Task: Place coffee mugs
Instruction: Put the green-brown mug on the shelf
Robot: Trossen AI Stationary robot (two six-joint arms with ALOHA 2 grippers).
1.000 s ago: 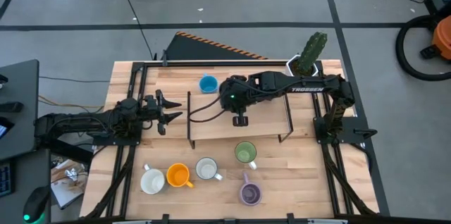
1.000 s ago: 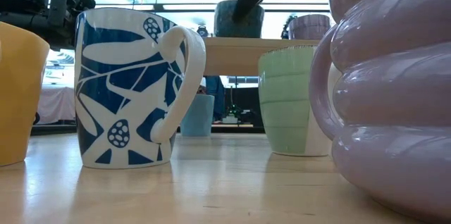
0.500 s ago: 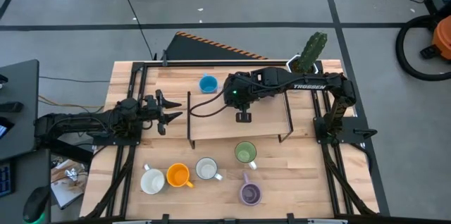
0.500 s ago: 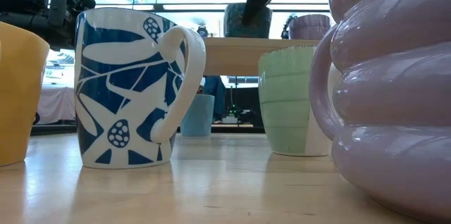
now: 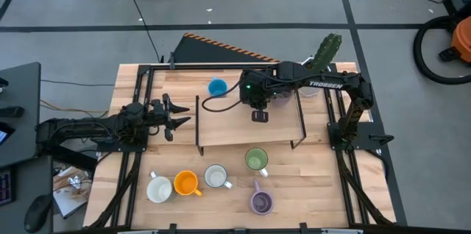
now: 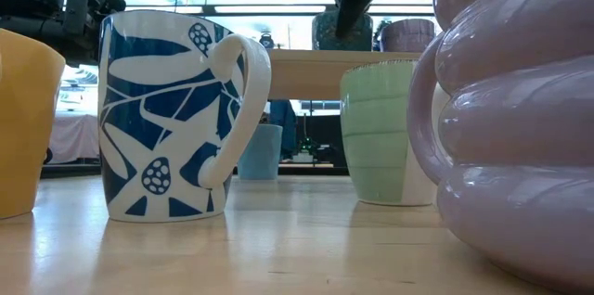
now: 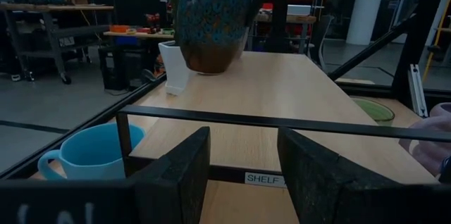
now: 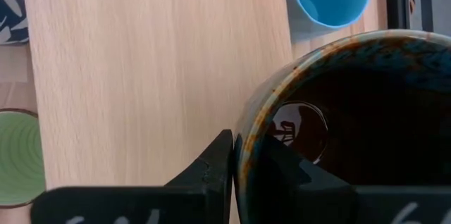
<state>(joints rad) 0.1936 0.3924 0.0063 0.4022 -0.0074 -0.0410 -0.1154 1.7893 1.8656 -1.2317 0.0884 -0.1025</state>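
Right gripper point(image 8: 233, 155) over the shelf point(image 5: 235, 127), toward its 12 o'clock edge in the high view. Jaws clenched on the rim of the dark brown mug point(image 8: 345, 111), one finger outside the wall, one inside. From the left wrist view the mug point(image 7: 211, 27) sits upright with its base at the shelf top; cannot tell whether it is touching or just clear. Glaze speckled blue-green over brown.

Left gripper point(image 5: 173, 118) at 9 o'clock of the shelf, level with it and pointing toward it; jaws released, nothing between them, a clear gap visible in its own wrist view.

Other mugs, high view:
- blue mug point(image 5: 217, 87) on the bench point(image 5: 324, 182), at 11 o'clock of the shelf, upright.
- green mug point(image 5: 256, 160) just off the shelf's 6 o'clock edge.
- blue-patterned white mug point(image 5: 215, 176), orange mug point(image 5: 185, 183) and plain white mug point(image 5: 159, 188) in a row running toward 8 o'clock, near one another.
- purple mug point(image 5: 261, 203) at 6 o'clock of the green one.
- a second purple mug point(image 6: 408, 35) shows on the shelf, partly under the right arm, beside the brown one.

Cactus pot point(image 5: 316, 68) at the bench's 1 o'clock corner.
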